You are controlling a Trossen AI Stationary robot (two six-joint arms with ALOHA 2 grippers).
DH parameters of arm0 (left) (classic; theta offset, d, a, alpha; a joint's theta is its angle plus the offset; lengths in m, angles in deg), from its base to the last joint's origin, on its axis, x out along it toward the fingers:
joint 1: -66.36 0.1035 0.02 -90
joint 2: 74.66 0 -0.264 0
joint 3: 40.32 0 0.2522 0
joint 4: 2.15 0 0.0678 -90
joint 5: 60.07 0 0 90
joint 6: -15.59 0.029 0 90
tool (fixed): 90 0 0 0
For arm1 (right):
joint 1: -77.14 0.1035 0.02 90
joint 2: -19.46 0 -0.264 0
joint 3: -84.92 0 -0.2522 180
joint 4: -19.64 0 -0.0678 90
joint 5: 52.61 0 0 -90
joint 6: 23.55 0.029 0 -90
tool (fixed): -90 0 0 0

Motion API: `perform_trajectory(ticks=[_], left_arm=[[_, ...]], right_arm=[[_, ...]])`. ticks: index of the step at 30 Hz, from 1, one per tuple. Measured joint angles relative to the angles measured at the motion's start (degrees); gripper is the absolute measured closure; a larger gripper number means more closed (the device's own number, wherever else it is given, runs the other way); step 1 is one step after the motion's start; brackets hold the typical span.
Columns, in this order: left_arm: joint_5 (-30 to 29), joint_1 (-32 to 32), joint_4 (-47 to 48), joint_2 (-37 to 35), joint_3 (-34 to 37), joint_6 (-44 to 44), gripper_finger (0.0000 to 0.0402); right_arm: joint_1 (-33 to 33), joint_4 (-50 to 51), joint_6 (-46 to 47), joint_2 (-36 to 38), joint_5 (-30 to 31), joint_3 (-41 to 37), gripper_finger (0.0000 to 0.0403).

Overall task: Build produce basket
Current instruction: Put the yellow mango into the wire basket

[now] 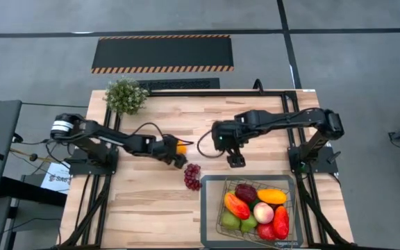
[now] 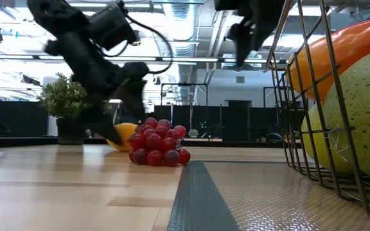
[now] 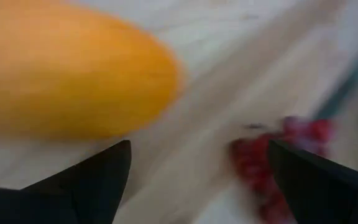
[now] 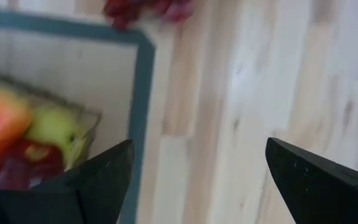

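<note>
The wire basket (image 1: 222,217) stands on a grey mat at the table's near right and holds several fruits and peppers (image 1: 257,207). A bunch of red-purple grapes (image 1: 192,176) lies on the wood just left of the mat. An orange-yellow fruit (image 1: 180,148) lies a little farther back. My left gripper (image 1: 179,161) hangs open and slanting down between that fruit (image 3: 73,68) and the grapes (image 3: 278,155), with nothing between its fingers. My right gripper (image 1: 236,158) is open, high above the table just beyond the basket's far edge (image 4: 73,118).
A bushy potted plant (image 1: 125,95) stands at the far left corner. The grey mat (image 1: 210,208) lies under the basket. Bare wood spreads over the table's near left and its middle. In the low view the basket wall (image 2: 313,96) fills the right side.
</note>
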State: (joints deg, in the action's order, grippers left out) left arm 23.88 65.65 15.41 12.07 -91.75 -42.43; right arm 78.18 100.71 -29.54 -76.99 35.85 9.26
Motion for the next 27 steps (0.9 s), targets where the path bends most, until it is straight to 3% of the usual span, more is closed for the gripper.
perform_trajectory(ticks=[4,12,19,27], left_arm=[[7.49,2.92,-9.43,3.37,-0.04,3.58,0.0042],[18.66,9.21,-6.95,-1.19,-0.04,8.49,0.0042],[28.17,12.98,2.60,-11.75,-0.04,9.81,0.0042],[28.79,13.53,19.66,-30.92,-0.07,6.95,0.0042]], right_arm=[[-3.62,-4.46,-0.20,0.00,0.01,0.02,0.0023],[-9.17,-20.09,0.97,-0.64,-0.51,0.09,0.0023],[-9.16,-27.48,0.05,-4.72,-4.87,0.09,0.0023],[-9.88,-35.87,0.73,-10.80,-11.12,0.02,0.0023]])
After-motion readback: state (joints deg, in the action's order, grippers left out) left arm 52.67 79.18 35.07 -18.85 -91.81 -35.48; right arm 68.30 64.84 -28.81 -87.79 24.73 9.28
